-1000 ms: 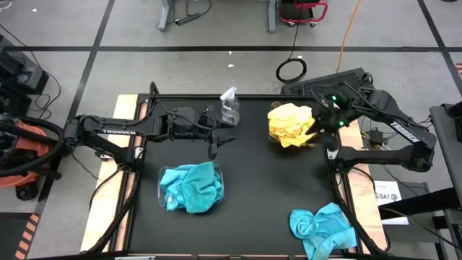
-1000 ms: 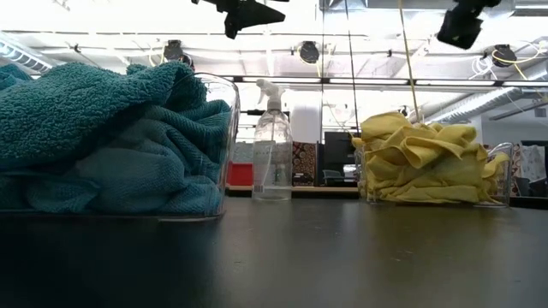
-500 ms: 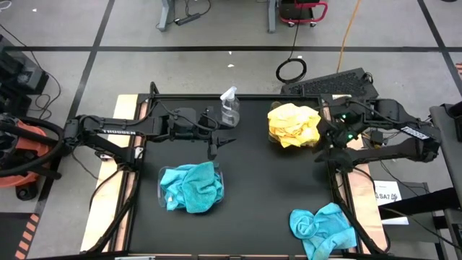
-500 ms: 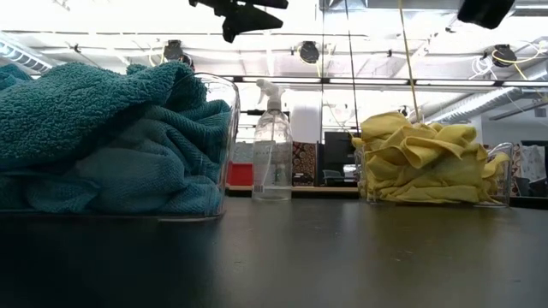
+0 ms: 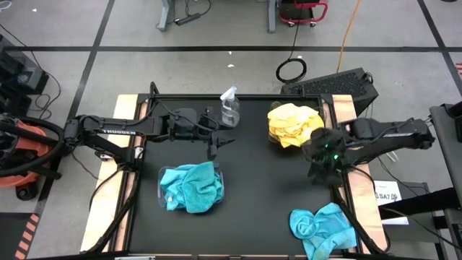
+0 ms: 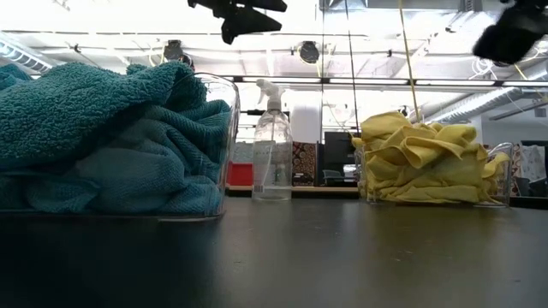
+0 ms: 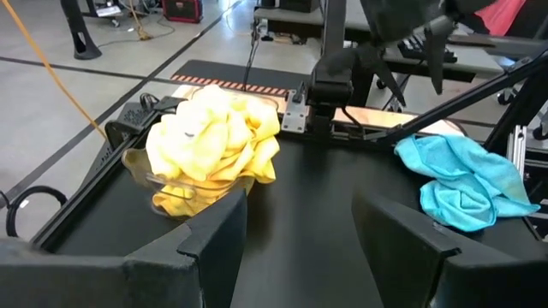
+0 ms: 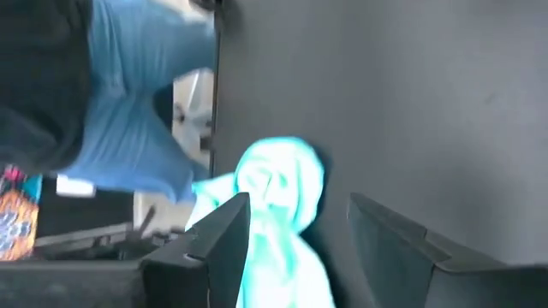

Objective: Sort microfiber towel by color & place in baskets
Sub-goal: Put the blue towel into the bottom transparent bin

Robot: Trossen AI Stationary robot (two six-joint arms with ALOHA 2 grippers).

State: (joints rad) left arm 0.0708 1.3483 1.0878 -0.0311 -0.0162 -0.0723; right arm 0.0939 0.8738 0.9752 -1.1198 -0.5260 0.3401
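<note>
Teal loose towel [image 5: 324, 228] lies lower right on the worktop [image 5: 267, 188], likely the next pick. The right gripper [image 5: 318, 165], jaws spread and empty, hangs between it and the basket of yellow towels; the left gripper [image 5: 214, 144], also spread, waits centre-left.

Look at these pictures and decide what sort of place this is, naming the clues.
Probably a robotics lab or workshop, not a home: a black work table stands on a grey concrete floor marked with black tape lines, cables trail over the floor, and exposed ceiling ducts and lights hang overhead.

two baskets [image 5: 164, 189] [image 5: 274, 137], one spray bottle [image 5: 229, 107], two arms, one loose teal towel [image 5: 325, 227]
</note>
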